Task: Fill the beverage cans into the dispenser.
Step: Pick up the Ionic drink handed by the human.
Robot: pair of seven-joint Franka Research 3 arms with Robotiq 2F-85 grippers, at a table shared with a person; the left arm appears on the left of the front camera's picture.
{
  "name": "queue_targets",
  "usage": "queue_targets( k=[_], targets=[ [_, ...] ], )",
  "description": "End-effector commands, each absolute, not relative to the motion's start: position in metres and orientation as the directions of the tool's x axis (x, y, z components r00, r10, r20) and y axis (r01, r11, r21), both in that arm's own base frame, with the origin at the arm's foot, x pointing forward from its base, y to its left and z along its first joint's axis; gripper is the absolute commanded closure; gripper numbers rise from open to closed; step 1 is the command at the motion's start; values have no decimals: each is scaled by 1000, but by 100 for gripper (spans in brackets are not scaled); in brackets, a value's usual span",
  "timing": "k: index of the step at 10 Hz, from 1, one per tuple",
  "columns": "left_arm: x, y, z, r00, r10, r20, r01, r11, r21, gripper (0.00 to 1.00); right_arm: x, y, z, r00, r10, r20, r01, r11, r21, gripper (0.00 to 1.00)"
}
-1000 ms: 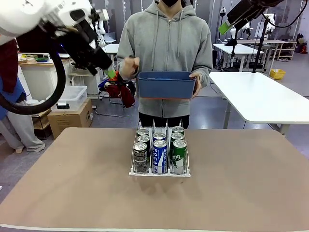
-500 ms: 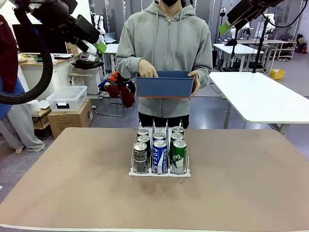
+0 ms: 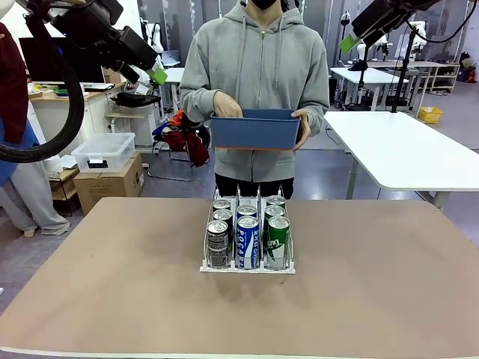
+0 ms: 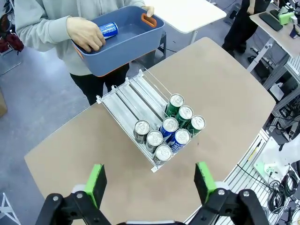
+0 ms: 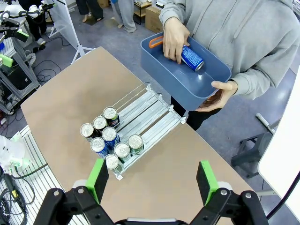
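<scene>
The left gripper (image 4: 150,174) and the right gripper (image 5: 151,177) hang high over the brown table (image 3: 112,292), jaws spread wide and holding nothing. A slim, smooth can lowered off-line from that height would likely catch a thin divider or topple its neighbours. The silver-grey three-lane dispenser (image 3: 247,269) sits mid-table. Its front is packed with upright silver-topped beverage cans (image 3: 248,241): three black-and-silver, two blue-and-white, three green. The rear lanes are bare. Beyond, a person's hand (image 4: 84,33) rests on a blue can (image 4: 108,29) lying in the blue plastic bin (image 3: 254,133). A hurried handover risks pinching fingers.
</scene>
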State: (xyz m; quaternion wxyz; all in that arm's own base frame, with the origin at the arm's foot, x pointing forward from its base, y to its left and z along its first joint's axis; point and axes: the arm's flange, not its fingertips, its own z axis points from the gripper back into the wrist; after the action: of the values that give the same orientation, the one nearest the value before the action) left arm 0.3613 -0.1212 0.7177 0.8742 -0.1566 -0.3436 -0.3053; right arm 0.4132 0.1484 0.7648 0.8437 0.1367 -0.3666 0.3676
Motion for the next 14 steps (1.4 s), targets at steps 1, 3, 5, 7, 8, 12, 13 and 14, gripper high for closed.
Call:
queue_targets(
  k=[1, 3, 5, 7, 8, 12, 13, 14],
  targets=[
    [366, -121, 729, 592, -440, 675, 649, 757, -76, 0, 410, 147, 762, 462, 522, 716, -722, 691, -38, 0],
    [371, -115, 746, 590, -497, 636, 673, 738, -47, 0, 410, 147, 762, 462, 522, 716, -722, 691, -38, 0],
    [370, -112, 757, 575, -533, 620, 705, 708, -45, 0, 410, 147, 762, 462, 522, 716, -722, 691, -38, 0],
    [369, -116, 759, 552, -518, 653, 680, 733, 8, 0, 410, 147, 762, 462, 522, 716, -722, 691, -38, 0],
    [365, -119, 758, 587, -496, 640, 682, 729, -61, 0, 410, 147, 762, 462, 522, 716, -722, 691, -38, 0],
    [365, -119, 758, 587, -496, 640, 682, 729, -61, 0, 410, 147, 762, 462, 522, 716, -722, 691, -38, 0],
    [365, -119, 758, 587, -496, 640, 682, 729, -61, 0, 410, 147, 762, 462, 522, 716, -722, 691, -38, 0],
    [365, -119, 758, 587, -496, 640, 682, 729, -61, 0, 410, 147, 762, 462, 522, 716, -722, 691, -38, 0]
  ],
)
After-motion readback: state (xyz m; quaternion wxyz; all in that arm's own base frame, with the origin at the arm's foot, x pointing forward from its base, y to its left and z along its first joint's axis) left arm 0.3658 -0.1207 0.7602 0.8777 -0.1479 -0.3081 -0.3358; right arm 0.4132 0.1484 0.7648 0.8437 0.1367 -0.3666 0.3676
